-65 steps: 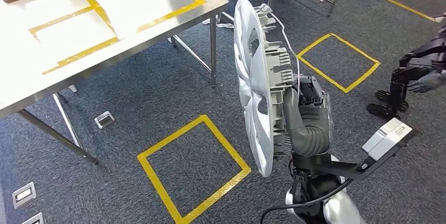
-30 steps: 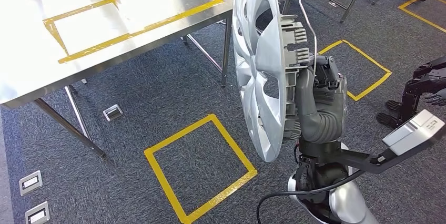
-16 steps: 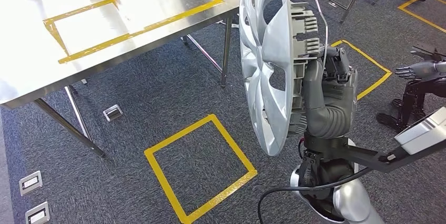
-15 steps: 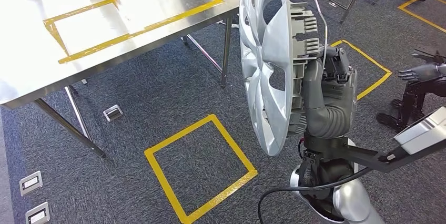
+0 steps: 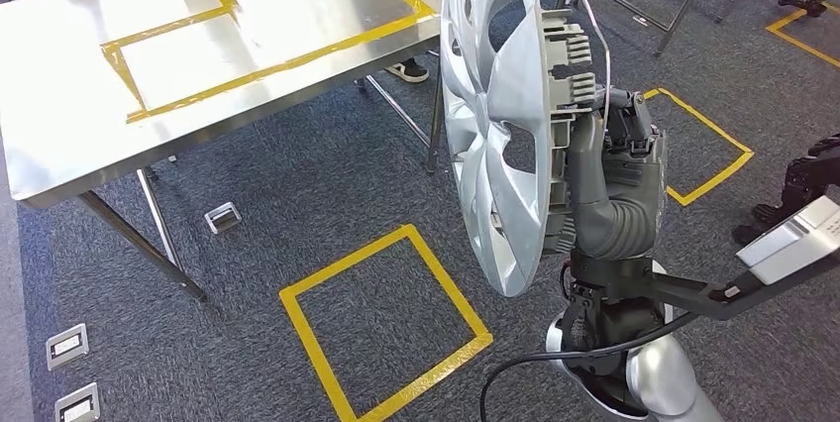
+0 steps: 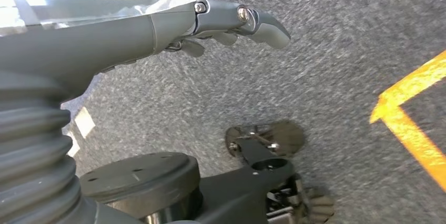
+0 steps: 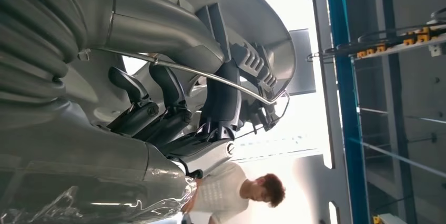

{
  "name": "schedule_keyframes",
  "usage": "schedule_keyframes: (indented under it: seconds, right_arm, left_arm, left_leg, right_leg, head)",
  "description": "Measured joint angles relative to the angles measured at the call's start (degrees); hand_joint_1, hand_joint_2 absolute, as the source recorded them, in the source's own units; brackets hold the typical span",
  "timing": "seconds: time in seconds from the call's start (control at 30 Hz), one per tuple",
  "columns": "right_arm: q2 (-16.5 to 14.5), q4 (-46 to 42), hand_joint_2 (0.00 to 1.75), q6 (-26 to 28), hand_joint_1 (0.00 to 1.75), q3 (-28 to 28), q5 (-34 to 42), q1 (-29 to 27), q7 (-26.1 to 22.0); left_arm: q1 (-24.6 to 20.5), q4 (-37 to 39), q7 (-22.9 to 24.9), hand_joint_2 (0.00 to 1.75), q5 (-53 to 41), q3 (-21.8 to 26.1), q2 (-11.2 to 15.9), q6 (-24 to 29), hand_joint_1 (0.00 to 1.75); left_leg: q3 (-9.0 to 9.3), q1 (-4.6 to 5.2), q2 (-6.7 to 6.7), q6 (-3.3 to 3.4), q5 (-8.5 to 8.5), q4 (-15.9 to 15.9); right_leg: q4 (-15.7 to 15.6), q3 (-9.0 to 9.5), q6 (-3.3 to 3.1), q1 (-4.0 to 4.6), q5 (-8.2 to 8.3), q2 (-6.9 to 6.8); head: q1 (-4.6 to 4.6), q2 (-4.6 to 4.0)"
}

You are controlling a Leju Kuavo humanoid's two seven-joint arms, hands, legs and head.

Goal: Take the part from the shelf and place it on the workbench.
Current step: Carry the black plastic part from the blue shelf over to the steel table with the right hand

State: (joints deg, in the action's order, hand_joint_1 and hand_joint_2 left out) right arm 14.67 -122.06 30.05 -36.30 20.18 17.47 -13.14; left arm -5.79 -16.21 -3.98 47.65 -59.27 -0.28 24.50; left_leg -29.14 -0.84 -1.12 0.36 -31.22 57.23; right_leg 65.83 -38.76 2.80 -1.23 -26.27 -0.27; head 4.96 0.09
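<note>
Right now my right hand grips the silver wheel cover upright above the carpet, just off the workbench's near right corner; my left hand hangs with fingers apart, holding nothing.

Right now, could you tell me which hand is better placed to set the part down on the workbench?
The right hand: it already grips the silver wheel cover, held on edge near the workbench corner. The left hand hangs empty over the carpet.

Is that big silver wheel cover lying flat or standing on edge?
On edge: the wheel cover stands upright in the right hand, above the floor.
</note>
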Motion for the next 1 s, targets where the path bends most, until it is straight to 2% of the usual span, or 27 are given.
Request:
schedule_keyframes:
  seconds: [0.03, 0.07, 0.2, 0.23, 0.27, 0.3, 0.37, 0.4, 0.43, 0.5, 0.53, 0.57, 0.63, 0.67, 0.7, 0.73, 0.77, 0.83, 0.87, 0.9, 0.93, 0.97, 1.0]
  right_arm:
    - [0.0, 0.1, 1.75, -0.02, 1.75, -0.02, 0.09, 0.04, -0.03]
    - [-0.01, 0.19, 1.75, -0.05, 1.75, -0.07, 0.2, 0.1, -0.05]
    - [0.01, 0.47, 1.75, -0.11, 1.75, -0.28, 0.4, 0.19, -0.09]
    - [0.0, 0.51, 1.75, -0.11, 1.75, -0.33, 0.41, 0.22, -0.1]
    - [-0.01, 0.56, 1.75, -0.12, 1.75, -0.39, 0.41, 0.28, -0.13]
    - [-0.02, 0.66, 1.75, -0.13, 1.75, -0.41, 0.41, 0.32, -0.15]
    - [-0.02, 0.93, 1.75, -0.13, 1.75, -0.46, 0.48, 0.32, -0.2]
    - [-0.02, 1.09, 1.75, -0.12, 1.75, -0.48, 0.53, 0.22, -0.2]
    - [-0.02, 1.23, 1.75, -0.11, 1.75, -0.5, 0.58, 0.13, -0.2]
    - [-0.02, 1.41, 1.75, -0.11, 1.75, -0.53, 0.63, 0.03, -0.2]
    - [-0.02, 1.46, 1.75, -0.13, 1.75, -0.56, 0.63, 0.07, -0.23]
    - [-0.02, 1.5, 1.75, -0.15, 1.75, -0.6, 0.63, 0.1, -0.25]
    - [-0.02, 1.57, 1.75, -0.19, 1.75, -0.68, 0.63, 0.08, -0.28]
    - [-0.02, 1.57, 1.75, -0.19, 1.75, -0.72, 0.63, 0.01, -0.26]
    - [-0.01, 1.59, 1.75, -0.19, 1.75, -0.73, 0.63, -0.06, -0.25]
    - [0.01, 1.61, 1.75, -0.2, 1.75, -0.75, 0.63, -0.08, -0.25]
    - [0.02, 1.64, 1.75, -0.2, 1.75, -0.75, 0.63, -0.07, -0.28]
    - [0.05, 1.79, 1.75, -0.21, 1.75, -0.81, 0.63, -0.13, -0.34]
    - [0.06, 1.91, 1.75, -0.21, 1.75, -0.85, 0.63, -0.23, -0.34]
    - [0.06, 2.05, 1.75, -0.21, 1.75, -0.89, 0.63, -0.32, -0.32]
    - [0.07, 2.18, 1.75, -0.21, 1.75, -0.92, 0.63, -0.4, -0.29]
    - [0.07, 2.28, 1.75, -0.21, 1.75, -0.93, 0.63, -0.46, -0.27]
    - [0.07, 2.34, 1.75, -0.21, 1.75, -0.93, 0.63, -0.48, -0.26]
  left_arm:
    - [-0.07, 0.0, 0.01, 1.75, 0.06, -0.01, -0.02, -0.02, 0.0]
    - [-0.14, 0.01, 0.01, 1.75, 0.12, -0.02, -0.04, -0.03, 0.0]
    - [-0.26, 0.01, 0.04, 1.75, 0.22, -0.12, -0.16, -0.04, 0.0]
    - [-0.31, 0.01, 0.06, 1.75, 0.22, -0.15, -0.17, -0.03, 0.0]
    - [-0.37, 0.01, 0.1, 1.75, 0.23, -0.18, -0.17, -0.03, 0.0]
    - [-0.38, 0.01, 0.14, 1.75, 0.23, -0.21, -0.17, -0.02, 0.0]
    - [-0.19, 0.01, 0.23, 1.75, 0.25, -0.26, -0.17, -0.02, 0.0]
    - [0.0, 0.01, 0.26, 1.75, 0.26, -0.27, -0.17, -0.03, 0.0]
    - [0.17, 0.01, 0.28, 1.75, 0.27, -0.28, -0.18, -0.03, 0.0]
    - [0.36, 0.02, 0.3, 1.75, 0.27, -0.3, -0.18, -0.04, 0.0]
    - [0.4, 0.04, 0.29, 1.75, 0.28, -0.31, -0.15, -0.03, 0.0]
    - [0.45, 0.07, 0.28, 1.75, 0.28, -0.32, -0.14, -0.04, 0.0]
    - [0.54, 0.13, 0.3, 1.75, 0.32, -0.34, -0.11, 0.01, 0.0]
    - [0.52, 0.13, 0.32, 1.75, 0.33, -0.35, -0.1, 0.07, 0.0]
    - [0.47, 0.14, 0.33, 1.75, 0.34, -0.35, -0.05, 0.18, 0.0]
    - [0.42, 0.14, 0.32, 1.75, 0.34, -0.35, -0.01, 0.27, 0.0]
    - [0.4, 0.14, 0.32, 1.75, 0.34, -0.35, 0.04, 0.34, 0.0]
    - [0.56, 0.14, 0.33, 1.75, 0.36, -0.36, 0.07, 0.36, 0.0]
    - [0.7, 0.14, 0.34, 1.75, 0.38, -0.36, 0.04, 0.35, 0.0]
    - [0.84, 0.14, 0.34, 1.75, 0.4, -0.37, 0.02, 0.35, 0.0]
    - [0.97, 0.14, 0.34, 1.75, 0.41, -0.39, 0.0, 0.37, 0.0]
    - [1.09, 0.14, 0.34, 1.75, 0.43, -0.4, -0.04, 0.4, 0.0]
    - [1.19, 0.14, 0.35, 1.75, 0.44, -0.42, -0.1, 0.42, 0.0]
  left_leg:
    - [0.49, -0.02, -0.16, -0.39, -0.53, 0.03]
    - [0.73, -0.01, -0.27, -0.79, -0.91, 0.02]
    - [1.25, -0.07, -0.32, -2.2, -1.88, -0.45]
    - [0.93, -0.06, -0.19, -2.42, -2.48, 0.58]
    - [-0.22, -0.03, -0.07, -2.53, -3.43, 3.01]
    - [-2.32, 0.03, 0.05, -2.5, -4.53, 6.77]
    - [-7.8, 0.16, 0.11, -2.29, -5.67, 14.66]
    - [-9.94, 0.2, 0.12, -2.2, -4.75, 16.57]
    - [-11.09, 0.22, 0.12, -2.07, -2.47, 16.09]
    - [-11.03, 0.36, 0.2, -1.52, 3.91, 10.73]
    - [-10.48, 0.64, 0.29, -1.12, 6.29, 8.26]
    - [-9.9, 0.95, 0.4, -0.65, 7.33, 6.63]
    - [-9.07, 1.57, 0.56, 0.2, 6.75, 5.58]
    - [-8.4, 1.56, 0.59, 0.62, 6.03, 4.59]
    - [-7.49, 1.4, 0.47, 0.87, 5.21, 3.33]
    - [-6.53, 1.14, 0.29, 1.07, 4.52, 2.09]
    - [-5.6, 0.85, 0.1, 1.2, 3.89, 1.05]
    - [-4.26, 0.58, -0.14, 1.22, 2.82, 0.36]
    - [-3.53, 0.5, -0.18, 1.18, 2.16, 0.35]
    - [-2.6, 0.4, -0.26, 1.05, 1.39, 0.35]
    - [-1.49, 0.26, -0.36, 0.91, 0.56, 0.35]
    - [-0.27, 0.07, -0.48, 0.71, -0.34, 0.35]
    - [0.96, -0.11, -0.57, 0.44, -1.33, 0.35]
  right_leg:
    - [-3.12, 1.33, -0.17, 0.09, 1.4, 0.16]
    - [-5.16, 2.28, -0.51, 0.21, 1.66, 0.28]
    - [-6.73, 3.44, -2.28, 0.47, -0.33, 0.31]
    - [-7.03, 3.94, -2.64, 0.4, -0.63, 0.2]
    - [-7.34, 4.6, -2.94, 0.34, -0.97, 0.04]
    - [-7.56, 5.31, -3.18, 0.37, -1.41, -0.11]
    - [-7.69, 6.73, -3.46, 0.55, -2.55, -0.29]
    - [-7.69, 7.58, -3.51, 0.65, -3.24, -0.29]
    - [-7.7, 8.64, -3.52, 0.75, -4.04, -0.27]
    - [-7.84, 11.02, -3.36, 0.86, -5.82, -0.23]
    - [-7.95, 12.01, -3.12, 0.93, -6.6, -0.22]
    - [-8.16, 12.69, -2.8, 0.87, -7.16, -0.22]
    - [-8.5, 13.26, -2.07, 0.72, -7.47, -0.24]
    - [-8.45, 13.3, -1.73, 0.62, -7.3, -0.25]
    - [-7.51, 12.76, -1.44, 0.6, -6.87, -0.24]
    - [-5.56, 11.45, -1.15, 0.59, -6.34, -0.18]
    - [-2.58, 9.29, -0.89, 0.57, -6.03, -0.08]
    - [4.61, 3.08, -0.31, 0.38, -6.99, 0.08]
    - [7.14, 0.17, 0.0, 0.28, -8.11, 0.1]
    - [8.26, -2.13, 0.27, 0.2, -9.0, 0.09]
    - [7.69, -3.54, 0.44, 0.16, -9.06, 0.07]
    - [5.61, -4.15, 0.48, 0.16, -7.83, 0.05]
    - [2.28, -4.23, 0.41, 0.21, -4.8, 0.03]
  head:
    - [-0.02, 0.0]
    - [-0.05, 0.0]
    - [-0.24, 0.0]
    - [-0.36, 0.0]
    - [-0.53, 0.0]
    - [-0.68, 0.0]
    - [-0.88, 0.0]
    - [-0.87, 0.0]
    - [-0.91, 0.0]
    - [-0.91, 0.0]
    - [-0.88, -0.01]
    - [-0.88, 0.0]
    - [-0.96, -0.01]
    - [-1.09, 0.01]
    - [-1.08, 0.01]
    - [-0.96, 0.01]
    - [-0.81, 0.01]
    - [-0.47, 0.01]
    - [-0.39, 0.01]
    - [-0.36, 0.01]
    - [-0.26, 0.01]
    - [-0.2, 0.01]
    - [-0.11, 0.01]
